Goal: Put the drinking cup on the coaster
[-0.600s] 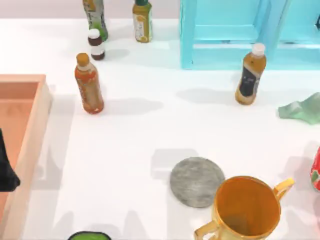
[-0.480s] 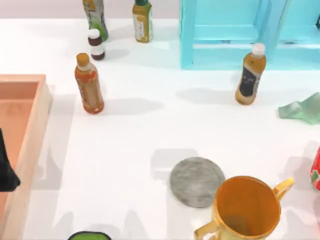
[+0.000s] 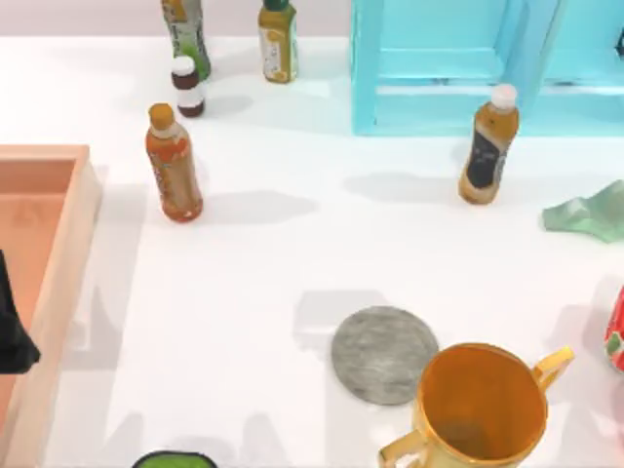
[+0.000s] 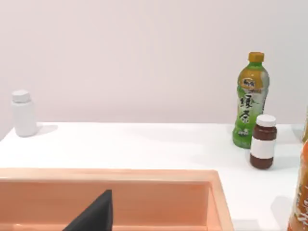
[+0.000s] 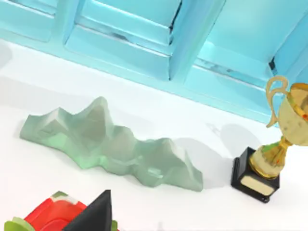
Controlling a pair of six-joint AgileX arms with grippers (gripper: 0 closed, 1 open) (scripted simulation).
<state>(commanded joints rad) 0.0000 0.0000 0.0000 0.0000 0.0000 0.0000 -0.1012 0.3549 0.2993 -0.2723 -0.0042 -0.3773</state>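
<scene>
**Q:** Top view: where do we find the coaster (image 3: 382, 353)?

**A:** We find it lying flat on the white table (image 3: 292, 263), well apart from the left gripper (image 4: 96, 216). The orange two-handled cup (image 3: 480, 405) stands just beside it, on the side away from that gripper, and the cup's rim overlaps the disc's edge in this view.

**Q:** Where are the two grippers?

**A:** The left gripper hangs over the peach tray (image 4: 144, 175). Beyond it stand a green tea bottle (image 4: 250, 98) and a small brown jar (image 4: 263, 148). The right gripper (image 5: 96, 216) hangs just above a red object (image 5: 53, 214). Past it lies a pale green ridged piece (image 5: 110, 144), with a gold trophy (image 5: 279, 139) and the cyan shelf (image 5: 159, 43) farther off.

**Q:** Are the grippers spread or pressed together?

**A:** We cannot tell for either.
</scene>
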